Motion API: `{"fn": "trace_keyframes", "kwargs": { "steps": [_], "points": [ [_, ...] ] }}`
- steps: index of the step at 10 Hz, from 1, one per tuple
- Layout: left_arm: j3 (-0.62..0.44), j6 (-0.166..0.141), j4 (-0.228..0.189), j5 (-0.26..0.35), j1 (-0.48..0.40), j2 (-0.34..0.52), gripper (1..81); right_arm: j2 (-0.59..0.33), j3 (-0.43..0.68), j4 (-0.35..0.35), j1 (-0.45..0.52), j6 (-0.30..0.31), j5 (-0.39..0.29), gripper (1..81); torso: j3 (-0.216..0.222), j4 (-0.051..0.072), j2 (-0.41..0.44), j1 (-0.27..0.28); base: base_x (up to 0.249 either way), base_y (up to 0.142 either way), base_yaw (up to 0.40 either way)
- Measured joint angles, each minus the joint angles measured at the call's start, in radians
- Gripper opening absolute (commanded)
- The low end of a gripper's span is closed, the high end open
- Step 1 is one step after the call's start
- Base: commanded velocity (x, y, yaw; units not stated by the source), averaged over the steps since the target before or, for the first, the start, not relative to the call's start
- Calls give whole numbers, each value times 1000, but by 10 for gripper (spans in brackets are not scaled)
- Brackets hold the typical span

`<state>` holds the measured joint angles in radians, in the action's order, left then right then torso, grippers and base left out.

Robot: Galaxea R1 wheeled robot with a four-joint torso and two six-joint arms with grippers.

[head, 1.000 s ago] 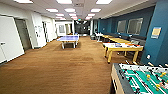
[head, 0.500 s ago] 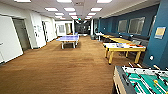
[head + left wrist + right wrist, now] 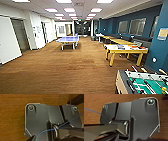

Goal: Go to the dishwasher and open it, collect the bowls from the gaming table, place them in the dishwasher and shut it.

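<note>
Gaming bench [image 3: 112, 46]: white top on yellow legs, standing on the right side of the room, near the blue wall [image 3: 160, 50].
Items on bench: small coloured things [image 3: 130, 46], orange and blue among them, lying towards the wall end of the top; too blurred to tell as bowls.
Second bench [image 3: 120, 40]: yellow-topped, just beyond the gaming bench along the same wall, running away from the camera.
Football table [image 3: 142, 82]: nearest the camera, at the lower right of the head view, with a green field, white rods across it and a pale wooden side; well apart from the gaming bench.
Ping-pong table [image 3: 68, 39]: blue top, mid-room, well apart from both benches, farther down the hall.
Floor [image 3: 62, 67]: brown wood-look, stretching between the camera and the ping-pong table.
Left side: white wall [image 3: 8, 42] with darker door openings.
Ceiling: rows of lit panels [image 3: 70, 10].
Left wrist view: dark plate [image 3: 37, 119] over the brown floor [image 3: 12, 112]; a thin blue cable [image 3: 50, 130] crosses the plate.
Right wrist view: dark plate [image 3: 144, 119] over the same brown floor [image 3: 109, 99].
Left tool: cannot tell whether released or clenched.
Right tool: cannot tell whether released or clenched.
</note>
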<state>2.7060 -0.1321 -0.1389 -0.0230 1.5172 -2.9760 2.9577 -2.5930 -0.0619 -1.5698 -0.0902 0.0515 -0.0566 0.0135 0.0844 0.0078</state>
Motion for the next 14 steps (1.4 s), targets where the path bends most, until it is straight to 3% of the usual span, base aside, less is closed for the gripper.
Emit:
{"fn": "trace_keyframes", "kwargs": {
  "steps": [14],
  "points": [
    [1,0,0,-7,-10,0,811,8,-4,0,21,0,6,811,0,0,0,0,239,0,0]
  ]
}}
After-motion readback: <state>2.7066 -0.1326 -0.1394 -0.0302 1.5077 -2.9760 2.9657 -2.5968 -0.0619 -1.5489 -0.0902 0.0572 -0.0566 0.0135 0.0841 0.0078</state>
